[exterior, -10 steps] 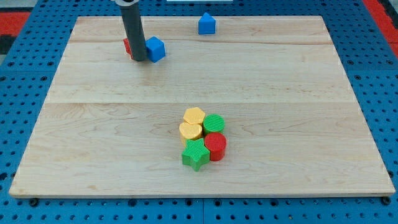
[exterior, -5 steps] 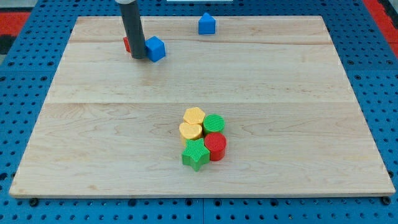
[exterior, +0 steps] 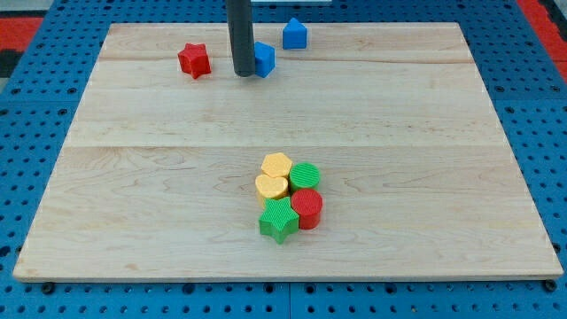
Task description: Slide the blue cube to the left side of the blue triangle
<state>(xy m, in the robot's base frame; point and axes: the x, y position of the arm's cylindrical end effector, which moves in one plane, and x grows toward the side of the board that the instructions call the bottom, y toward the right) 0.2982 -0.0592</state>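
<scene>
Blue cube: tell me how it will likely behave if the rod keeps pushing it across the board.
The blue cube sits flat on the smooth wooden board, so it will probably slide rather than tip or roll. My tip touches its left side; an off-centre push may twist it. It looks small, rigid and probably light.

A lab bench: a wooden board [exterior: 133, 133] on a blue perforated table [exterior: 35, 97].

blue cube [exterior: 264, 59]: left part hidden by rod | rod [exterior: 239, 35]: top cut off
</scene>
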